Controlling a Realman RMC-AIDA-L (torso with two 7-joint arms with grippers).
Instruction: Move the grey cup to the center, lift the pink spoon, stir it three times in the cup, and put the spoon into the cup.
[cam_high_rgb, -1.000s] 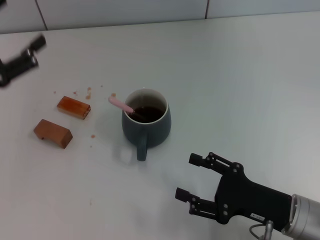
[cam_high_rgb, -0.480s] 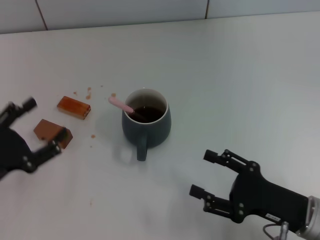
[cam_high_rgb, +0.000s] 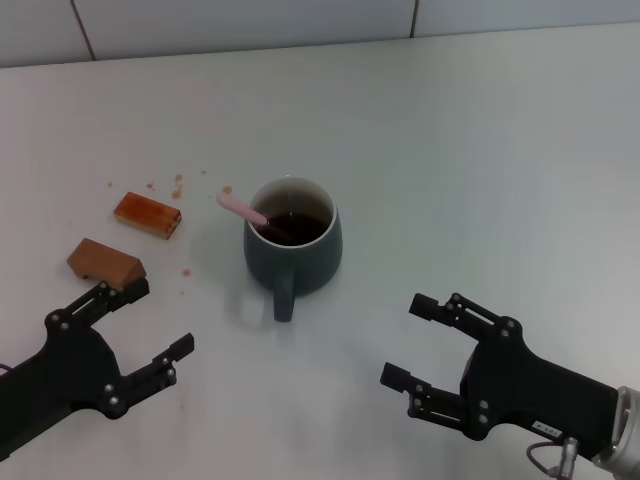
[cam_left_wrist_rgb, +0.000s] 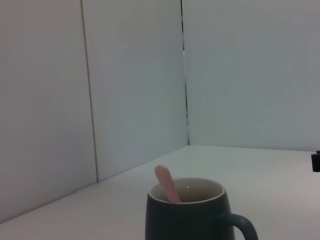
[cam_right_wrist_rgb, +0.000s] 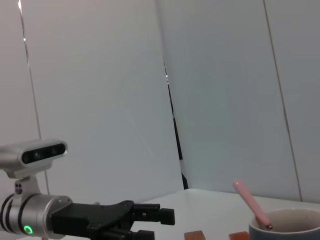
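Observation:
The grey cup (cam_high_rgb: 293, 247) stands mid-table with dark liquid inside and its handle toward me; it also shows in the left wrist view (cam_left_wrist_rgb: 189, 212) and the right wrist view (cam_right_wrist_rgb: 287, 226). The pink spoon (cam_high_rgb: 243, 210) rests in the cup, its pink handle leaning out over the left rim (cam_left_wrist_rgb: 167, 183) (cam_right_wrist_rgb: 250, 203). My left gripper (cam_high_rgb: 158, 321) sits open at the near left, apart from the cup. My right gripper (cam_high_rgb: 407, 341) is open at the near right, empty.
Two brown blocks lie left of the cup, one orange-brown (cam_high_rgb: 148, 215) and one darker (cam_high_rgb: 104, 265) just beyond my left gripper. Brown crumbs (cam_high_rgb: 178, 186) dot the table near them. A tiled wall (cam_high_rgb: 300, 20) bounds the far edge.
My left arm has swung from the far left down to the near left, settling low by the darker block. The right gripper drew back slightly toward the near right. Cup and spoon stayed still.

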